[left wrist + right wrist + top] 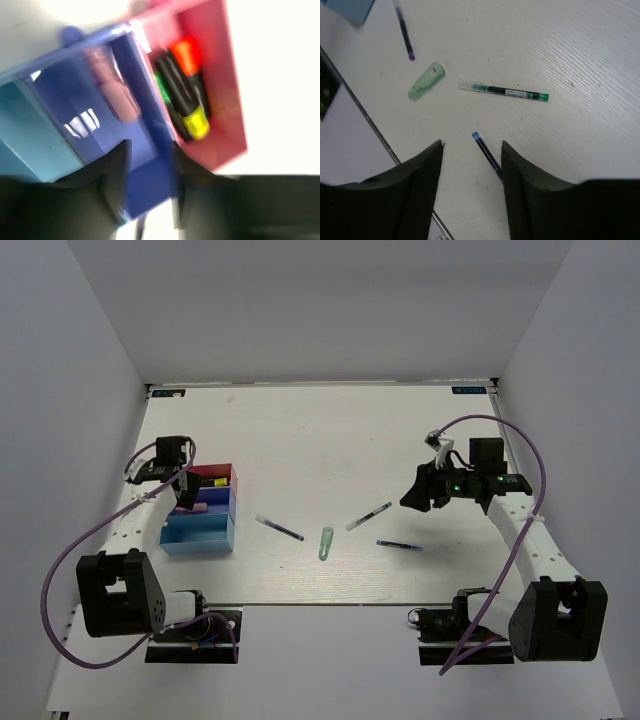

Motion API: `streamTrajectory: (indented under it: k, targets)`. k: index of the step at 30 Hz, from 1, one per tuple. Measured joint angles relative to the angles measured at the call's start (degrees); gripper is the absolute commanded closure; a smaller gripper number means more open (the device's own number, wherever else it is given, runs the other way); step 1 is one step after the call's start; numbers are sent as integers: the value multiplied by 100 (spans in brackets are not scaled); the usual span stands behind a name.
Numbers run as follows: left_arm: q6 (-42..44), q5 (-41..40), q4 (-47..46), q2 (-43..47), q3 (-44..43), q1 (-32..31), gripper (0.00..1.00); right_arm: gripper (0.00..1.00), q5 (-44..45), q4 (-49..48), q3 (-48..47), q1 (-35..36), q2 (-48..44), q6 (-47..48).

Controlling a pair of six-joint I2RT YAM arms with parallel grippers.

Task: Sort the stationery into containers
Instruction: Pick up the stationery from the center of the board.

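Note:
The pink box (222, 477) and the blue box (215, 505) adjoin at the left. In the left wrist view the pink box (227, 100) holds black highlighters (182, 90) with orange, green and yellow ends, and the blue box (145, 120) holds a pale pink item (117, 97). My left gripper (186, 496) (150, 167) is open above the blue box. My right gripper (414, 499) (471, 150) is open above the table, with a blue pen (486, 152) (398, 544) between its fingers' line. A white pen with green end (502, 91) (369, 516), a pale green clip (426, 81) (325, 542) and a purple pen (404, 36) (279, 528) lie on the table.
A light blue box (197, 534) adjoins the blue one on its near side; its corner shows in the right wrist view (351, 8). The table's near edge (375, 135) runs down the left of the right wrist view. White walls enclose the table.

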State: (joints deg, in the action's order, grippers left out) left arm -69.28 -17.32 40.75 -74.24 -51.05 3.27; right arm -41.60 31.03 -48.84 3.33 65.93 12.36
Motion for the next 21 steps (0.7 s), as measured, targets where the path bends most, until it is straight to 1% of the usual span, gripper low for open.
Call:
streamTrajectory:
  k: [1, 2, 3, 4, 5, 7, 8, 9, 10, 11, 12, 13, 14, 15, 16, 17, 18, 19, 20, 21]
  targets:
    - [103, 94, -57, 48, 0, -2, 71, 69, -114, 46, 2, 0, 0, 131]
    - [251, 216, -149, 111, 2, -13, 96, 75, -260, 72, 17, 2, 0, 289]
    - [413, 304, -247, 186, 11, -46, 100, 78, -481, 125, 44, 13, 0, 492]
    - [684, 448, -363, 286, 13, -94, 100, 78, -748, 234, 81, 15, 0, 850]
    - [1047, 745, -520, 400, 20, -157, 100, 67, -1060, 444, 101, 17, 11, 1456]
    - [1781, 1491, -835, 584, 22, -365, 100, 56, -1617, 1198, 101, 81, 76, 3053]
    - [2225, 1965, -957, 643, 13, -516, 91, 43, -1875, 1633, 94, 175, 190, 4181]
    - [2577, 2315, -997, 660, -13, -684, 83, 36, -2000, 2031, 79, 278, 348, 5071]
    - [2994, 2618, -942, 636, -81, -901, 77, 34, -2024, 2409, 20, 396, 586, 5947]
    - [3375, 2903, -826, 577, -181, -1126, 71, 34, -1974, 2800, -74, 485, 776, 6760]
    - [3687, 3095, -713, 514, -273, -1379, 58, 32, -1906, 3121, -382, 706, 1228, 7403]
    - [3985, 3250, -619, 468, -326, -1600, 54, 32, -1829, 3331, -682, 894, 1585, 7934]
    - [4229, 3333, -525, 452, -334, -1818, 52, 32, -1720, 3438, -966, 1084, 1875, 8338]
    - [4433, 3386, -411, 455, -308, -2063, 47, 31, -1554, 3434, -1191, 1294, 2098, 8679]
    - [4605, 3418, -328, 492, -247, -2256, 42, 31, -1388, 3320, -1316, 1530, 2234, 8948]
    - [4725, 3427, -264, 549, -166, -2382, 39, 31, -1222, 3187, -1338, 1742, 2295, 9154]
    - [4798, 3405, -262, 658, -15, -2481, 28, 29, -986, 3042, -1329, 1993, 2337, 9353]
    - [4874, 3331, -234, 824, 140, -2535, 26, 29, -791, 2949, -1322, 2227, 2374, 9484]
    - [4883, 3241, -201, 1021, 310, -2557, 17, 29, -610, 2837, -1331, 2459, 2455, 9610]
    - [4898, 3104, -122, 1281, 470, -2559, 17, 29, -459, 2785, -1386, 2653, 2583, 9709]
